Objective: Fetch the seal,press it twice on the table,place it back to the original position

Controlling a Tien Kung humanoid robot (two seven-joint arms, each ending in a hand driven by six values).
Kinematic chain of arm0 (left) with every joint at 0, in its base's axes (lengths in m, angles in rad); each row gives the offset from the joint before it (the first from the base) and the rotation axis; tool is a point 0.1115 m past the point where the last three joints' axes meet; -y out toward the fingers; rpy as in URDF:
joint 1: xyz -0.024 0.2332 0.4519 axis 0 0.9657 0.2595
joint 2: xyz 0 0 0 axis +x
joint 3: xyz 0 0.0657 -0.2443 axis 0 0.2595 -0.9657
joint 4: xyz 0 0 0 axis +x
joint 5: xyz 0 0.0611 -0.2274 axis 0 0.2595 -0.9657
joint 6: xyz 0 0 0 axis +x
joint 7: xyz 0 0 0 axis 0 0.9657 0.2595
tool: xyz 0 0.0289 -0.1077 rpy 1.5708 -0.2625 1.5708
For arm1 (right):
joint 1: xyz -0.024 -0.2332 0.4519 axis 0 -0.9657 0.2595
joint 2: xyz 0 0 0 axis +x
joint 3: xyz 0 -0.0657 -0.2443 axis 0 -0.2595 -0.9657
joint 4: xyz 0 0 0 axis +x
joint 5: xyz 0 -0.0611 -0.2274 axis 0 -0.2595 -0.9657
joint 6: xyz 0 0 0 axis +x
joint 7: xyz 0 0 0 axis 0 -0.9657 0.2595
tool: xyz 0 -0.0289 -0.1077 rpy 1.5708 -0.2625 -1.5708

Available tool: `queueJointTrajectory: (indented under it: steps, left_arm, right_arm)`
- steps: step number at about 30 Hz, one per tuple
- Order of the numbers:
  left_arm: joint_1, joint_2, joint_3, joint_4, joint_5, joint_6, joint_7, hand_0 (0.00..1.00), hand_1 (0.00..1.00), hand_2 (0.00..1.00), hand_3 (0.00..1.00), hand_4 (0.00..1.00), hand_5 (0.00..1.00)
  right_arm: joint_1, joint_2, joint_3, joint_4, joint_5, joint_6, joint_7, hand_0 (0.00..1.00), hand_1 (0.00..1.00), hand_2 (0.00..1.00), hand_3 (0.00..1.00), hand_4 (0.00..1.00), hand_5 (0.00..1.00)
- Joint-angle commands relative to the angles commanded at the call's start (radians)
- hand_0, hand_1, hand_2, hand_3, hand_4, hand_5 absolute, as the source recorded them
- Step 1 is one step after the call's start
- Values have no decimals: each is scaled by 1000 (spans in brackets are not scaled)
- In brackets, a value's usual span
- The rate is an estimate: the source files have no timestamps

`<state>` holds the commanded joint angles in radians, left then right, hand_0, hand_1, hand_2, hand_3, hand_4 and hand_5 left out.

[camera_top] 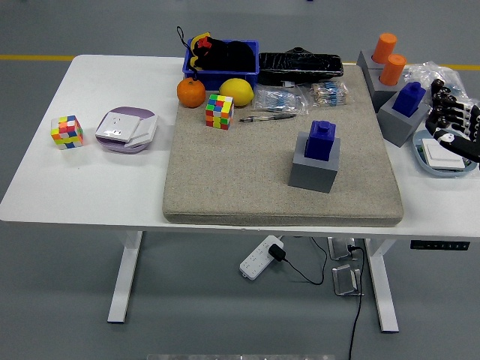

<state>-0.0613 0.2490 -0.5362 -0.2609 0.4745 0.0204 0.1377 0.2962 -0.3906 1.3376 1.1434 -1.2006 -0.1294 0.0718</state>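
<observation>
A blue seal stands upright in its grey block holder on the beige felt mat, right of the middle. A second blue seal sits in a grey holder at the mat's right edge. My right hand hovers at the table's right edge, fingers relaxed and holding nothing, just right of the second seal and well right of the middle one. My left arm is out of view.
Two orange seals stand in a grey holder at the back right. A plate with a white block lies under my right hand. A blue bin, orange, lemon, cube, pen and bags line the mat's back. Another cube and a purple dish sit at the left.
</observation>
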Motion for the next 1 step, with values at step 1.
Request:
queueJointTrajectory:
  steps: [1]
  left_arm:
    - [0,0,1,0,0,0,0,718,692,683,719,640,236]
  right_arm:
    - [-1,1,-1,0,0,-1,2,885,823,785,769,842,253]
